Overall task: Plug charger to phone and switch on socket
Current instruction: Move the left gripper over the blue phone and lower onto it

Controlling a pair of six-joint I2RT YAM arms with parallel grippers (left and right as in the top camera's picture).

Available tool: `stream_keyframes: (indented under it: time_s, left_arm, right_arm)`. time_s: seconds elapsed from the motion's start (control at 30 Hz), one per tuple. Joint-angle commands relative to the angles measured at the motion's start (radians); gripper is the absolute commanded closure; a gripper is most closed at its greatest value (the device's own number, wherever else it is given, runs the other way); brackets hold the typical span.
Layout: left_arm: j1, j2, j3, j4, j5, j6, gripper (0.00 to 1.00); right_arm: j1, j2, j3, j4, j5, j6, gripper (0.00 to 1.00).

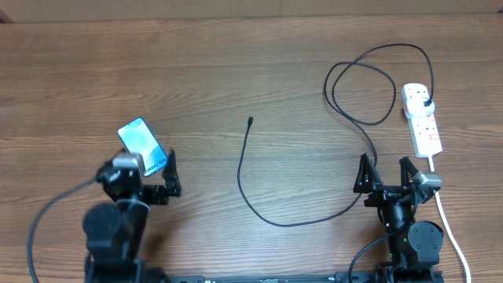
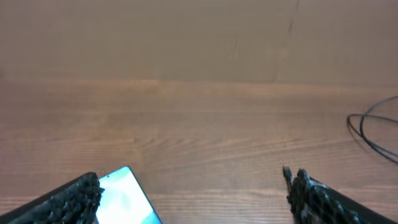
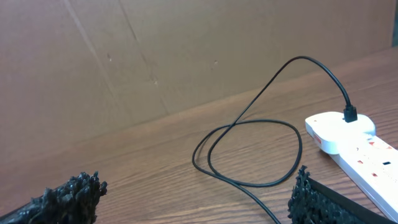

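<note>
The charger (image 1: 244,169) is a thin black cable lying on the wooden table (image 1: 236,63). Its small connector tip (image 1: 250,120) rests free near the middle of the overhead frame. From there the cable curves down and to the right, passes the right gripper and loops at the upper right. It ends in a black plug (image 1: 425,102) seated in the top end of the socket (image 1: 422,122). The socket is a white strip with red marks at the right edge of the frame, and its white cord (image 1: 448,220) trails down to the lower right.

In the right wrist view the plug (image 3: 350,114) stands in the socket (image 3: 354,140), and the cable loop (image 3: 249,124) lies in front of a brown cardboard wall (image 3: 124,62).

The phone (image 1: 141,141) lies at an angle at the lower left, screen up, well apart from the connector tip. Its lower end shows between the left gripper's fingers.

The left gripper (image 1: 145,171) is spread wide and grasps nothing. In its own view the phone's corner (image 2: 124,196) sits just beside the left-hand finger (image 2: 74,199).

The right gripper (image 1: 386,174) at the lower right is also spread wide and empty, and the cable runs loose below its fingers (image 3: 68,196).
</note>
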Motion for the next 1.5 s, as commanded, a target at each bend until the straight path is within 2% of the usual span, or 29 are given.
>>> stream_keyframes:
  time_s: [0.0, 0.23, 0.5, 0.67, 0.87, 1.0, 1.1, 1.3, 1.47]
  left_arm:
    - [-0.006, 0.167, 0.183, -0.085, 0.015, 0.023, 0.00]
    - [-0.007, 0.417, 0.562, -0.322, 0.023, 0.023, 0.00]
    - [-0.006, 0.673, 0.949, -0.621, 0.199, 0.023, 0.00]
    - [-0.006, 0.741, 0.961, -0.661, 0.203, 0.022, 0.00]
    - [-0.006, 0.837, 0.961, -0.583, 0.241, -0.044, 0.00]
    - [-0.007, 0.926, 0.961, -0.579, 0.004, -0.282, 0.00]
    - [-0.006, 1.012, 0.961, -0.599, -0.134, -0.394, 0.00]
    - [-0.006, 1.167, 0.961, -0.650, -0.214, -0.486, 0.00]
    - [-0.002, 1.257, 0.961, -0.691, -0.294, -0.501, 0.00]
  right_arm:
    - [-0.002, -0.012, -0.011, 0.006, -0.006, 0.002, 0.00]
    - [-0.002, -0.012, -0.011, 0.006, -0.006, 0.002, 0.00]
    - [-0.002, -0.012, -0.011, 0.006, -0.006, 0.002, 0.00]
    - [-0.002, -0.012, -0.011, 0.006, -0.006, 0.002, 0.00]
    - [-0.002, -0.012, -0.011, 0.006, -0.006, 0.002, 0.00]
    - [-0.002, -0.012, -0.011, 0.006, -0.006, 0.002, 0.00]
    - [-0.002, -0.012, -0.011, 0.006, -0.006, 0.002, 0.00]
    - [-0.002, -0.012, -0.011, 0.006, -0.006, 0.002, 0.00]
    - [-0.002, -0.012, -0.011, 0.006, -0.006, 0.002, 0.00]
